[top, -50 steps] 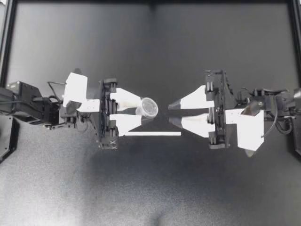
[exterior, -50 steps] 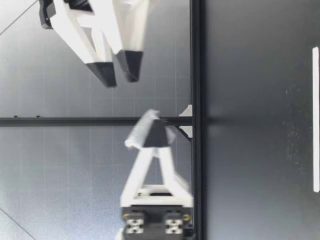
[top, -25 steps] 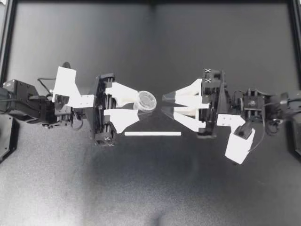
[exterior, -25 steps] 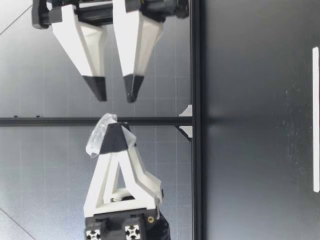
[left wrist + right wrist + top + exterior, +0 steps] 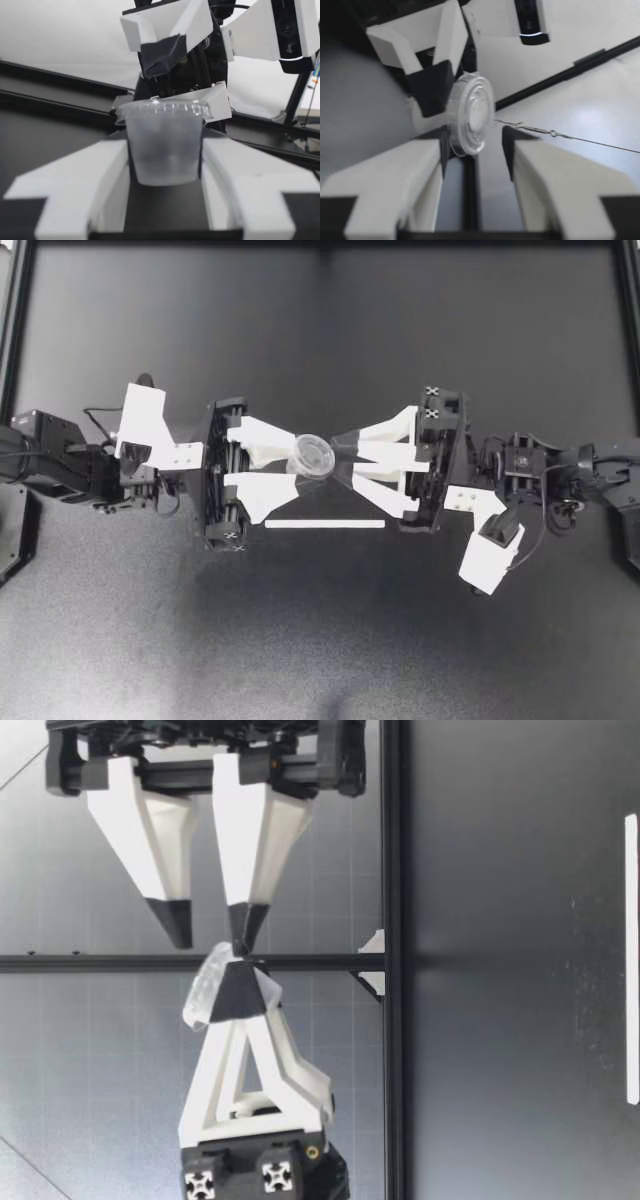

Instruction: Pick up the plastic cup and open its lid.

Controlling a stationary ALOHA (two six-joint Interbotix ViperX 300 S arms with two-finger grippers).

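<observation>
My left gripper (image 5: 297,467) clamps the plastic cup (image 5: 313,455) between both fingers (image 5: 100,170), pinching its sides; the lid (image 5: 471,114) is on, facing my right gripper (image 5: 341,460) — spread apart, lid just ahead between its tips, one tip at the rim.

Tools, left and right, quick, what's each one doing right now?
Left tool: closed on the small clear plastic cup, held off the table.
Right tool: open, holding nothing, right at the cup's round clear lid.
</observation>
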